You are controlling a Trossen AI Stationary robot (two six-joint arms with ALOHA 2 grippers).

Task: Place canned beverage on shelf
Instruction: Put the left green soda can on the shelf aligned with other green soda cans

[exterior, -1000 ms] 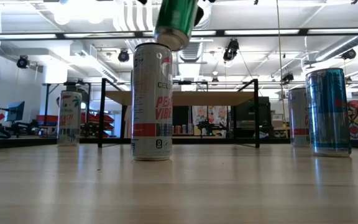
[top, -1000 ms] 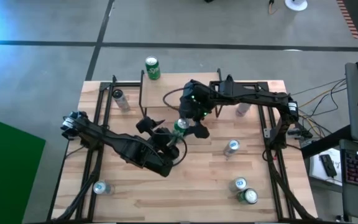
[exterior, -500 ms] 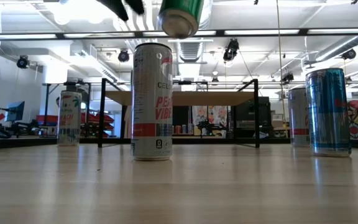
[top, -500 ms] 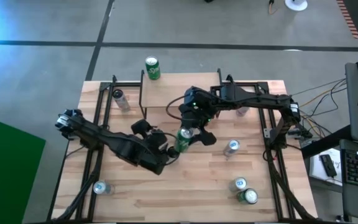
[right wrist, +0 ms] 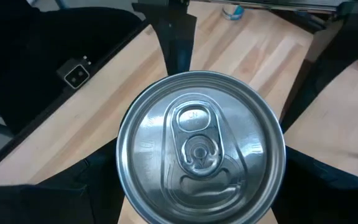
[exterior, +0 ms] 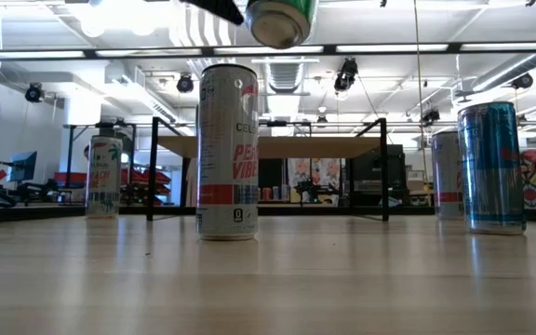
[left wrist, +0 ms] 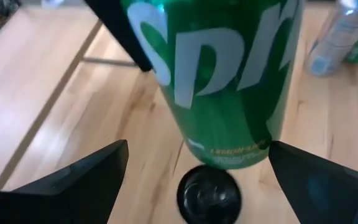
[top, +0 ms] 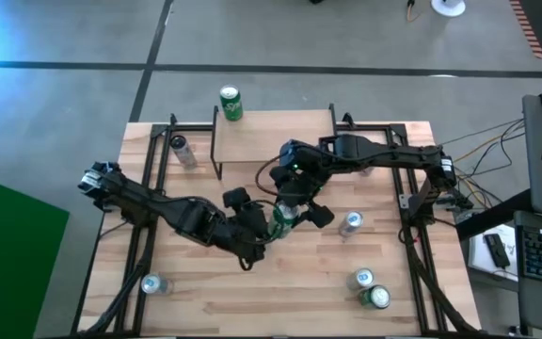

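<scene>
A green Sprite can (top: 281,218) hangs tilted above the middle of the table, with my right gripper (top: 295,203) shut on it. In the low view its bottom end (exterior: 277,20) shows at the top edge. My left gripper (top: 256,228) stands open just left of the can. Its fingers (left wrist: 73,183) stand on either side of the can's lower end (left wrist: 229,155), apart from it. The shelf (top: 280,139) stands at the table's far edge, and another green can (top: 231,104) stands at its far left corner. My right gripper pinches the can's side wall just below the top rim (right wrist: 124,168) between its two fingers (right wrist: 95,183). The lid (right wrist: 199,146) faces back toward the wrist, so the fingers lie along the can. They slant down from the far right. The can is clear of the table, bottom end lowest.
Loose cans stand about the table: a tall white one (exterior: 227,149), one at the far left (top: 182,151), one near left (top: 153,284), one right of centre (top: 349,223) and two near right (top: 370,288). Black frame rails (top: 149,179) run along both sides.
My right gripper has carried the green can a little toward the table's near edge and has rolled, so the can's bottom end now faces the low camera more squarely. My left gripper has tipped and turned beside the can, staying open.
</scene>
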